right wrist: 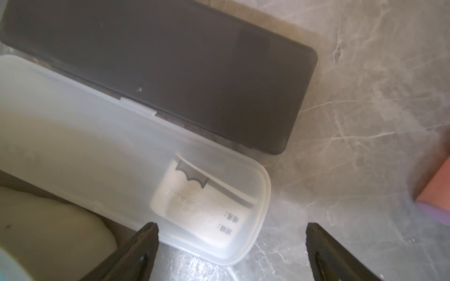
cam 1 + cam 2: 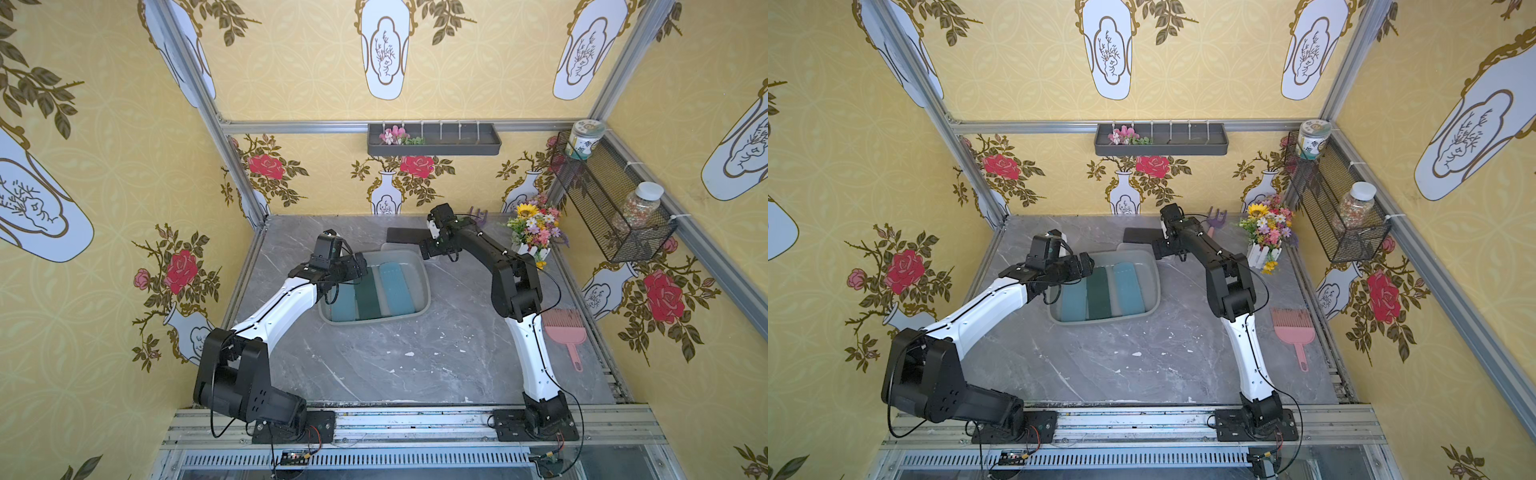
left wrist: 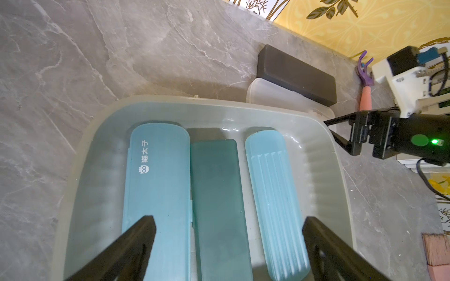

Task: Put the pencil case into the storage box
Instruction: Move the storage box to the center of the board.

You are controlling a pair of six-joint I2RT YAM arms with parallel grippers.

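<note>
Grey marble table (image 2: 374, 365) is seen carrying the storage box (image 2: 376, 321), where three pencil cases are laid side by side: blue case (image 3: 158, 194), dark green case (image 3: 216, 206), ribbed blue case (image 3: 275, 199). Dark grey case (image 1: 170, 60) and clear case (image 1: 97, 146) are left on the table just beside the box. Left pincer (image 3: 229, 223) is held wide open, empty, over the box; right pincer (image 1: 231, 231) is held wide open, empty, over the clear case's end.

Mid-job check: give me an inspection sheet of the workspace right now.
Surface: grey marble table, white specks.
Job's things: storage box holds three cases; dark grey case and translucent white case lie outside, at its far side.
Clutter: pink comb, purple rake, flower bouquet.
Grippers: left gripper open over box; right gripper open above white case's end.
Cables: black cable loops off right wrist.
Surroundings: shelf tray, wire basket with jars.
</note>
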